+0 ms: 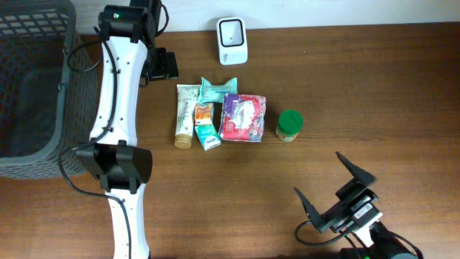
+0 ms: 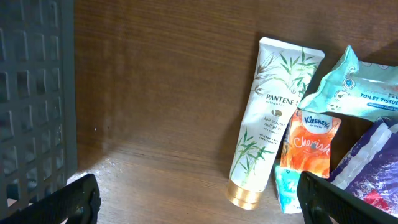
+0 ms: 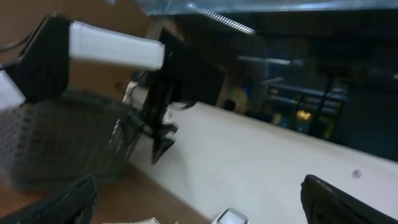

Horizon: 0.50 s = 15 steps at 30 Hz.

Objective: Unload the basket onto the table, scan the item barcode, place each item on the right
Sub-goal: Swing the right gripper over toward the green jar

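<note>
Counter (image 1: 359,86): brown wood.
Basket (image 1: 29,79): dark mesh; we see only its floor inside.
Left pincer (image 2: 199,194): wide open, empty.
Right pincer (image 1: 321,176): wide open, empty.

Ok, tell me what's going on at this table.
Nothing has been picked up yet. Both arms are empty: the left gripper hangs open over the table beside the Pantene tube, and the right gripper sits open at the front right, away from everything. The tube, tissue packs, purple pack and green-lidded jar lie clustered before the white scanner.
</note>
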Each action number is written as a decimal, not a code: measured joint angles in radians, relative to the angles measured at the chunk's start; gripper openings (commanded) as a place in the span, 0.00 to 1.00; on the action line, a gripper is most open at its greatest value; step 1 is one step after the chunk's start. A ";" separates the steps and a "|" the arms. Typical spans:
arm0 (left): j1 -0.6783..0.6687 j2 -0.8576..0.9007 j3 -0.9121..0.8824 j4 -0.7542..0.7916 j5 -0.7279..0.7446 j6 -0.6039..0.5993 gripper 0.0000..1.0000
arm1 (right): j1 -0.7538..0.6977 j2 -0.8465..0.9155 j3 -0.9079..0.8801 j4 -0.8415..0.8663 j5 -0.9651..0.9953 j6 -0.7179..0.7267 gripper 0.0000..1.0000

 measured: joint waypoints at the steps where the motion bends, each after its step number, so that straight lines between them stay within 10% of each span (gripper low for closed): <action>1: 0.000 0.000 0.000 0.000 0.000 0.000 0.99 | 0.000 0.012 0.052 -0.053 0.023 0.010 0.99; 9: 0.000 0.000 -0.001 0.000 0.000 0.000 0.99 | 0.000 0.518 0.616 -0.709 0.038 -0.014 0.99; 15: 0.000 0.000 -0.001 -0.001 0.000 0.000 0.99 | -0.001 0.839 0.782 -0.580 -0.449 -0.016 0.98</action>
